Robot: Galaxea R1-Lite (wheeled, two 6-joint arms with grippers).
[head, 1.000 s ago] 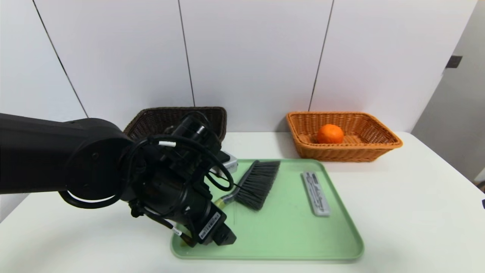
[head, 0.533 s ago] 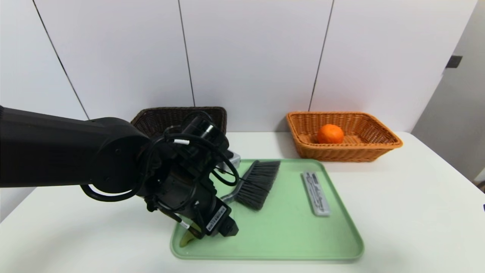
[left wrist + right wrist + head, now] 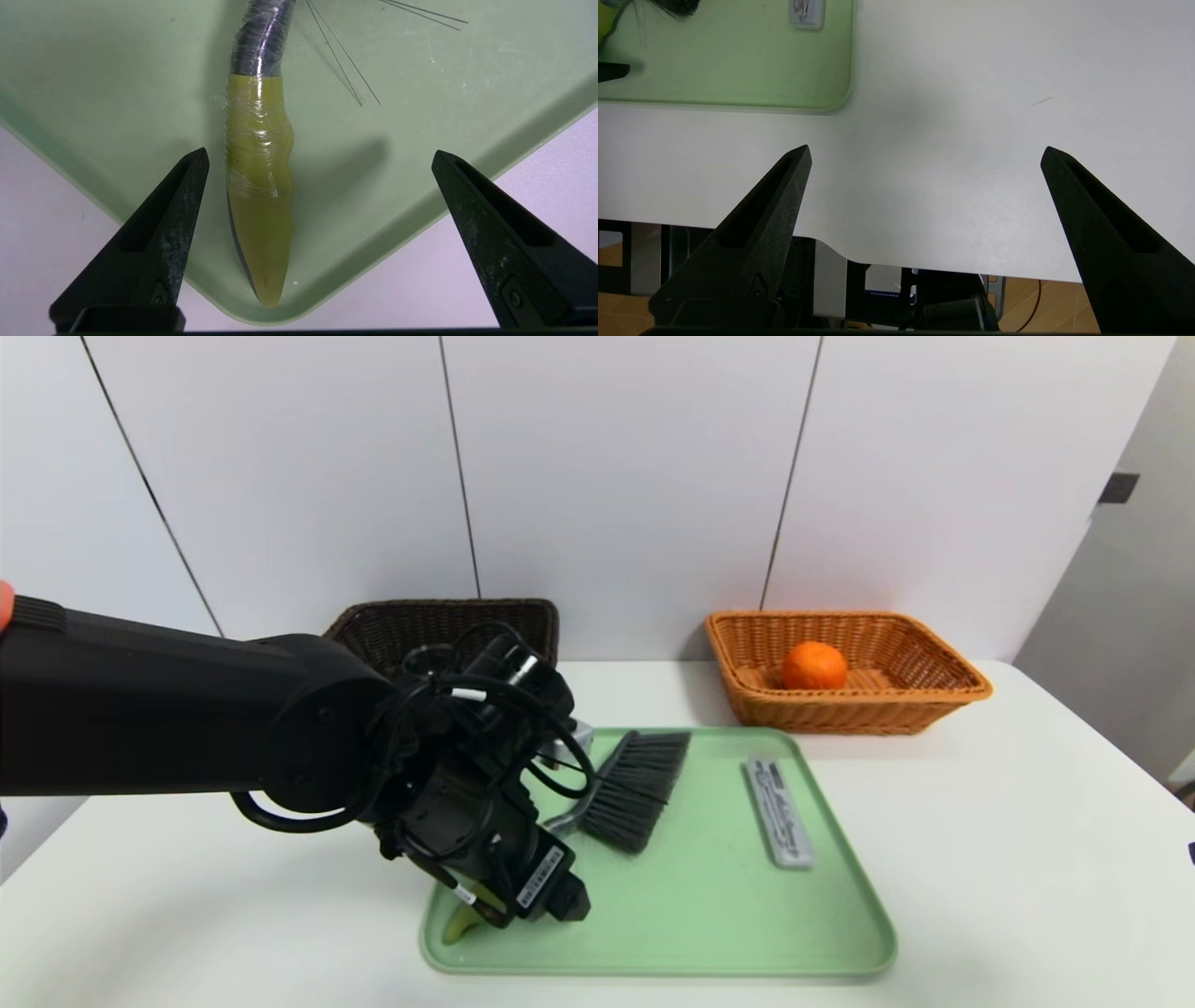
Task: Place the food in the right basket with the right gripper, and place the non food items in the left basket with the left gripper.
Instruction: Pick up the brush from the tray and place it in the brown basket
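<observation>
A hand brush lies on the green tray [image 3: 672,969], its dark bristles [image 3: 627,784] toward the back and its yellow-green handle [image 3: 259,186] reaching the near left corner. My left gripper [image 3: 320,156] hangs open just above that handle. The handle lies between the fingers, closer to one finger [image 3: 187,196] and touching neither. A grey bar [image 3: 777,800] rests on the tray's right side. An orange [image 3: 814,665] sits in the right basket [image 3: 943,695]. The dark left basket [image 3: 439,621] stands behind my left arm. My right gripper [image 3: 924,151] is open and empty over the table's near edge.
A small grey-white object [image 3: 571,735] shows at the tray's far left corner, mostly hidden by my left arm. The white wall rises straight behind both baskets. In the right wrist view the tray's near corner [image 3: 831,100] and bare white table [image 3: 971,116] are seen.
My left arm has shifted right and lower over the tray's near left corner. The brush handle's tip now shows beneath the gripper. Both grippers stay open.
</observation>
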